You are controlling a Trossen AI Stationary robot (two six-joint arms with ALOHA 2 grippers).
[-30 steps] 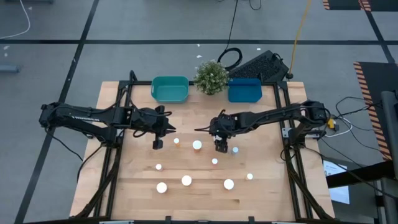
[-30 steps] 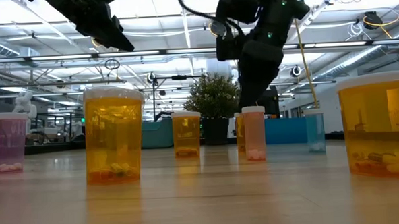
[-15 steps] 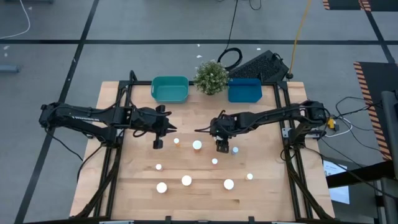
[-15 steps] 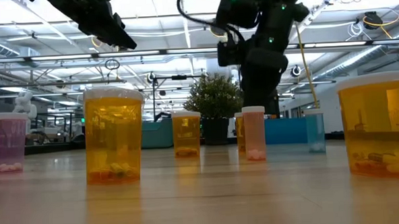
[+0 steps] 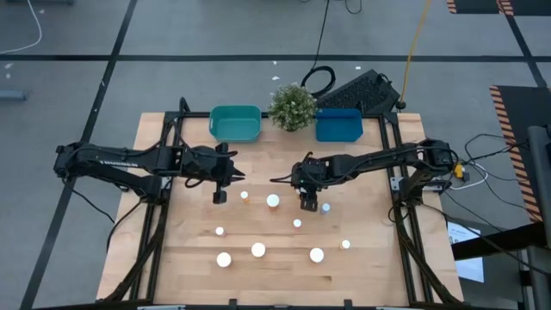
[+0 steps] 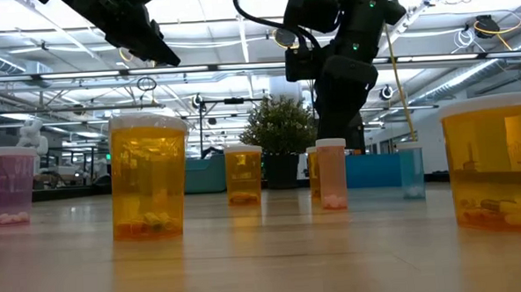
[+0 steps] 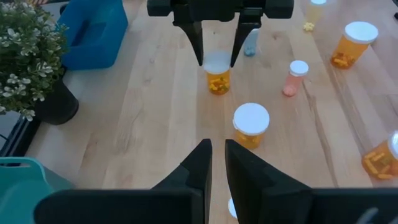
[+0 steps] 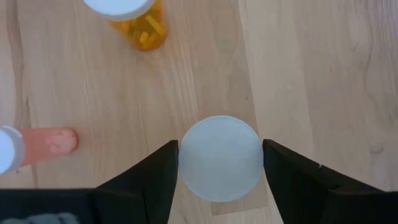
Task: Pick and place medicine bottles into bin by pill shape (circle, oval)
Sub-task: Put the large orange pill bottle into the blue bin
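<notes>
Nearest the front edge of the table [image 5: 172, 275] stand three large white-capped bottles — one amber bottle [image 6: 148, 182] looms in the low view, another [image 6: 493, 162] at its right. Further in are smaller ones: a pink bottle [image 6: 331, 173] and a small amber one [image 6: 243, 173].

Mid-table, the right gripper [image 5: 307, 203] hangs pointing down over a frosted-capped bottle [image 8: 219, 157], its fingers [image 8: 152, 177] part open and closed in against both sides of the cap. The left wrist view shows the same pair of fingers straddling that amber bottle's cap.

The left gripper [image 5: 219, 198] hovers above the boards to the left, near a small bottle [image 5: 244, 195], its fingers [image 7: 202, 163] nearly together with nothing between them.

At the far edge sit the teal bin [image 5: 235, 123], the potted plant [image 5: 292, 106] and the blue bin [image 5: 338, 125].
</notes>
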